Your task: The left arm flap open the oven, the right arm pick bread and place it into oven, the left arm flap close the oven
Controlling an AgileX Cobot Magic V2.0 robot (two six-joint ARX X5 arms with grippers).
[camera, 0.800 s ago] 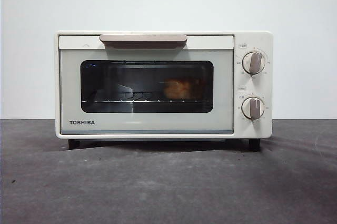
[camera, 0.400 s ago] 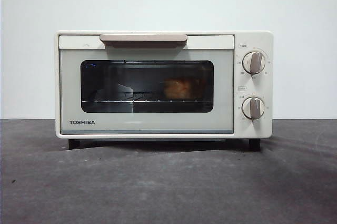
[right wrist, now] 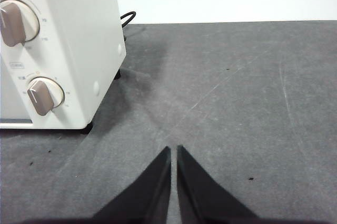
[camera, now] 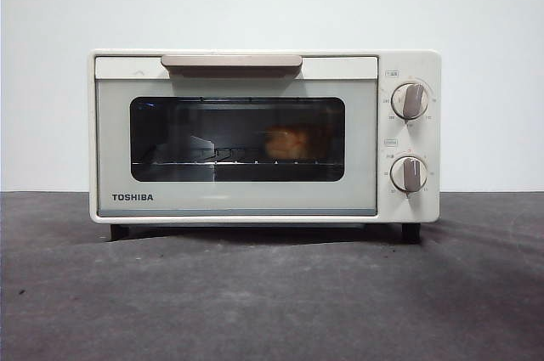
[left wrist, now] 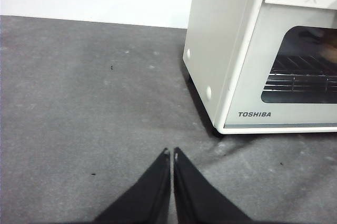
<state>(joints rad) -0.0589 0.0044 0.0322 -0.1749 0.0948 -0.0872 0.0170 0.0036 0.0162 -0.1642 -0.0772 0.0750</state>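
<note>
Left gripper [left wrist: 171, 154]: jaws pressed together, empty, over bare table [left wrist: 79, 103], well clear of oven [camera: 263, 136]. Oven door closed; bread [camera: 286, 143] inside on wire rack [camera: 221, 160], seen through window. Right gripper [right wrist: 173, 150]: jaws together, empty, off the oven's knob [right wrist: 39, 96] side.

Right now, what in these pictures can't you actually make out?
- Small golden-orange bread: front view, dimmed by the cream-white Toshiba oven's dark glass door; details unclear.
- Markings around the two beige knobs: front view, too small to read.
- Black cable: right wrist view, runs behind the oven.
- Oven's right half: left wrist view, cut off by the edge.
</note>
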